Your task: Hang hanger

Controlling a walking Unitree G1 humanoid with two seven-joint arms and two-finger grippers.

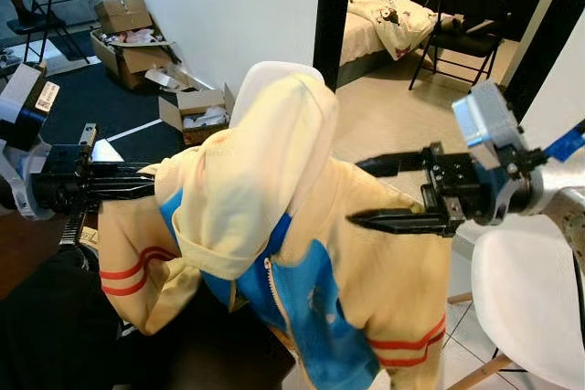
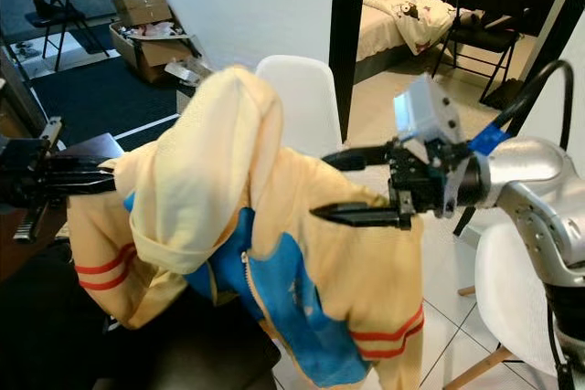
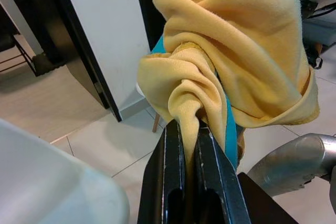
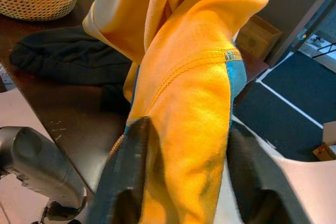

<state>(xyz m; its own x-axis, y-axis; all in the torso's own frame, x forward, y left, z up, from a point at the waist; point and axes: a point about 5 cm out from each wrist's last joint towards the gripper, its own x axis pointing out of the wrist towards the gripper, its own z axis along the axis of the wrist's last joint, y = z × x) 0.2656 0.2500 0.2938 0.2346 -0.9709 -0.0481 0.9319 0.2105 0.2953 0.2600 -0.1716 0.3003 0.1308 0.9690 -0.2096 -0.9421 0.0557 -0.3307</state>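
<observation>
Hoodie: a cream-yellow zip hoodie (image 1: 274, 226) with blue front panels and red-striped cuffs is hanging spread in the air between the two grippers, its hood flopping forward over the zip.
Left gripper: the left gripper (image 1: 146, 180) is reaching in at the hoodie's left shoulder; its black fingers (image 3: 181, 182) are lying pressed together, pinching a bunched fold of the yellow cloth.
Right gripper: the right gripper (image 2: 334, 187) is sitting at the hoodie's right shoulder; its two fingers (image 4: 128, 171) are standing spread apart with a width of yellow fabric running between them, the lower one lying uncovered in front of the cloth.
Dark table: a dark brown table (image 4: 63, 114) is lying below the hoodie, carrying a black garment (image 4: 58, 59) and a woven basket (image 4: 42, 3).
White chair: a white chair (image 2: 306, 98) is standing just behind the hoodie.
Cardboard boxes: open cardboard boxes (image 1: 132, 38) are sitting well behind the hoodie, along the white wall.
Hanger: I cannot tell whether a hanger is sitting inside the hoodie.
</observation>
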